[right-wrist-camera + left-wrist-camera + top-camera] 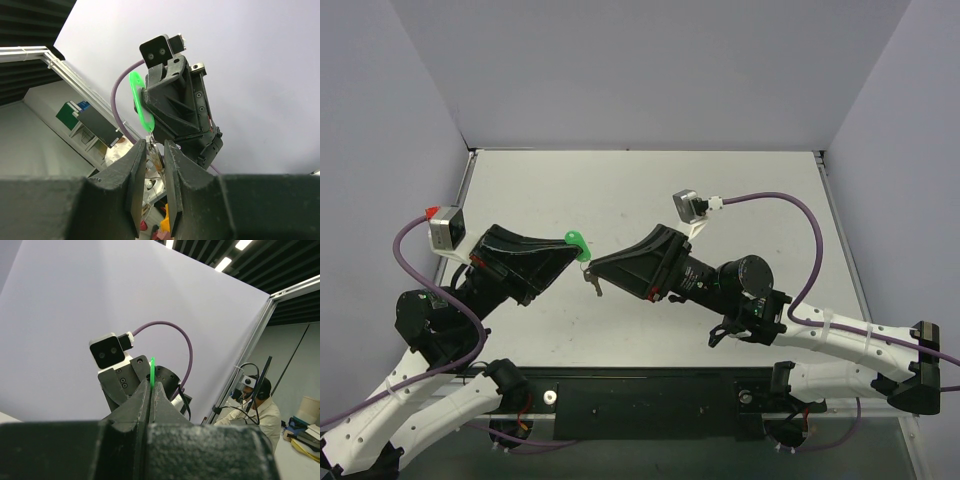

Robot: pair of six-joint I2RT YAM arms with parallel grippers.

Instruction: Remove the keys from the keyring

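Note:
The keyring, a bright green oval fob, is held in the air above the table's middle. My left gripper is shut on the fob, which shows as a thin green edge between its fingers in the left wrist view. The small silver key hangs from the fob's lower end. In the right wrist view the fob sticks out of the left gripper, and the key hangs between my right gripper's fingers. They stand a narrow gap apart on either side of the key. The right gripper faces the left one, tip to tip.
The white table is boxed in by grey walls at the back and on both sides. Purple cables loop from both wrist cameras. A black base strip runs along the near edge between the arm bases.

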